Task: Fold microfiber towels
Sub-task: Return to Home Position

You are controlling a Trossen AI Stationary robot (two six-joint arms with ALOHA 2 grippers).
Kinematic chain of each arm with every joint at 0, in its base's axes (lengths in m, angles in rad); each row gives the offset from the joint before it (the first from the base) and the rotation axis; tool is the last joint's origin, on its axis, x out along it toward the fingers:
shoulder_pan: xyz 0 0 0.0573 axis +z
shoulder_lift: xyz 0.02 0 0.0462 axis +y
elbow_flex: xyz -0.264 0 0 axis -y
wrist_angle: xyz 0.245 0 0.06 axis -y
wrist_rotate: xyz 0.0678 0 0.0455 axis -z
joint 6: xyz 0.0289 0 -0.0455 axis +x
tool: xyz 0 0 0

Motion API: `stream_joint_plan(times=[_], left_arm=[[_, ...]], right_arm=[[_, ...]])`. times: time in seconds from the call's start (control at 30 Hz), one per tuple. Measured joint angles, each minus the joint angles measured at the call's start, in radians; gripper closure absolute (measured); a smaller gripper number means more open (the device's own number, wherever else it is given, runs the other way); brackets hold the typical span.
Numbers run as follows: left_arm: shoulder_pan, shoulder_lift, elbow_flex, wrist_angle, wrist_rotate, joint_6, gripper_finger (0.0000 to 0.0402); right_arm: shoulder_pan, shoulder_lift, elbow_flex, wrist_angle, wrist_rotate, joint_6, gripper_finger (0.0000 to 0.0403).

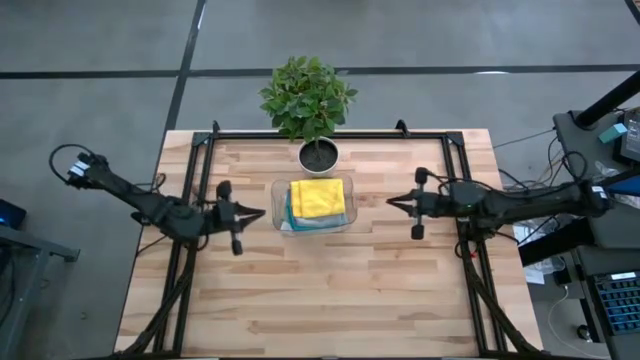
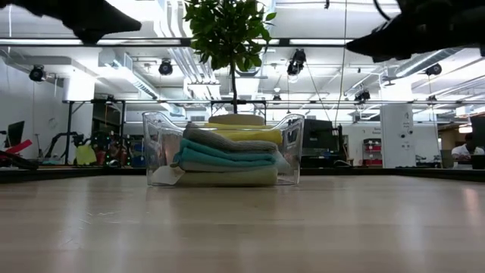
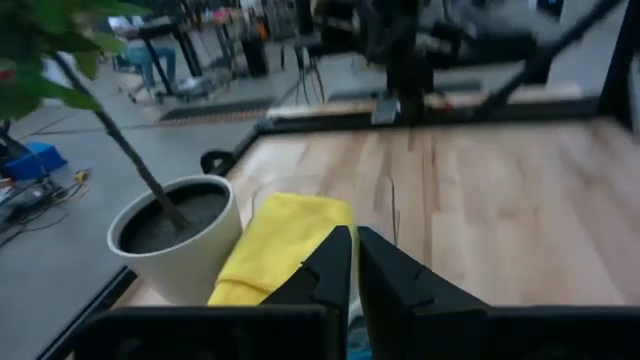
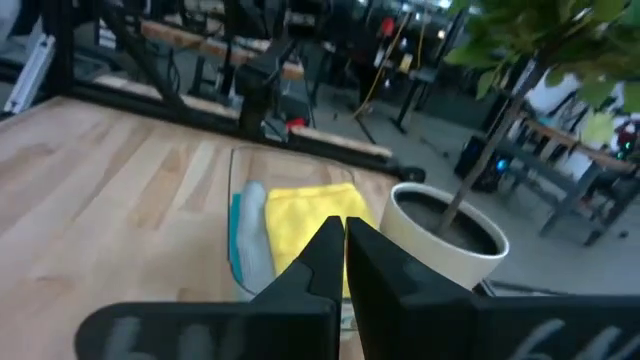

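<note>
My left gripper [image 1: 260,212] and right gripper [image 1: 391,200] hover empty, jaws together, either side of the clear tray [image 2: 155,140]. Inside, the microfiber towels [image 2: 227,155] sit folded in one stack, the yellow towel [image 1: 317,197] topmost. I judge folding finished; only parking the arms remains.

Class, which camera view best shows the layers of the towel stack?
The low view: the towel stack shows side-on, layer by layer. The high and wrist views show mainly the yellow top towel.
</note>
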Motion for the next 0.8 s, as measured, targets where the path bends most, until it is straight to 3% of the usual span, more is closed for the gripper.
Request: stream_joint_plan(times=[0.23, 0.57, 0.7, 0.8], left_arm=[[0.0, -0.202, -0.196, 0.104, -0.002, -0.001, 0.0395], [-0.001, -0.387, -0.519, 0.512, 0.002, 0.058, 0.0395], [0.0, -0.456, -0.52, 0.451, -0.017, 0.053, 0.0395], [0.001, -0.481, -0.52, 0.431, -0.017, 0.053, 0.0395]], right_arm=[[0.0, -0.18, -0.105, 0.0, -0.022, -0.034, 0.0394], [0.0, -0.461, -0.206, -0.001, -0.053, -0.067, 0.0394], [0.0, -0.563, -0.23, 0.012, -0.105, -0.025, 0.0394], [0.0, -0.57, -0.251, -0.017, -0.104, 0.048, 0.0394]])
